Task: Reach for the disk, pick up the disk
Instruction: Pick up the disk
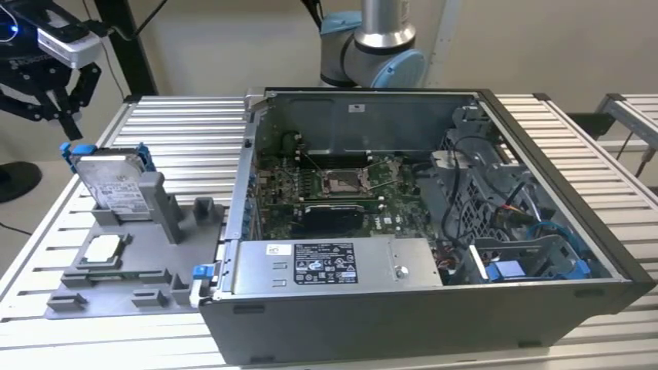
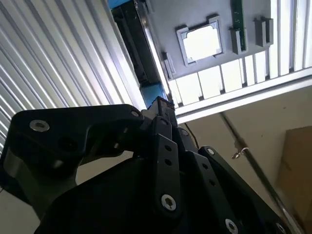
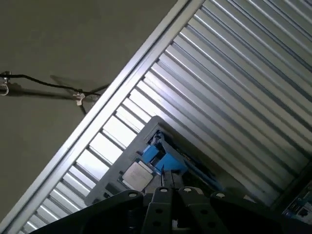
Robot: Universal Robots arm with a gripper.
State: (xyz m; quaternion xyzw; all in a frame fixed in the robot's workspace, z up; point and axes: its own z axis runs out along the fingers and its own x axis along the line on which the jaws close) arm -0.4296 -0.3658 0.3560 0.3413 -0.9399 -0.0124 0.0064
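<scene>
Slatted metal table (image 1: 175, 123), bare and open toward the frame's left edge, walled off at centre by the open computer case (image 1: 411, 308). At left centre, upright on its edge in a grey fixture (image 1: 154, 254), the disk (image 1: 111, 185), blue rails at both top corners. In the upper left, just above its top edge and apart from it, the gripper (image 1: 67, 125), fingertips pinched together, grasping nothing.

Ribbed bare metal on the table (image 1: 175, 123), satin with bright streaks. Dull silver-grey metal on the disk (image 1: 111, 185), with a white paper label on its face and smooth blue plastic along its edges. Matt grey plastic on the fixture (image 1: 144, 266). Dark painted sheet metal on the computer case (image 1: 411, 324).
</scene>
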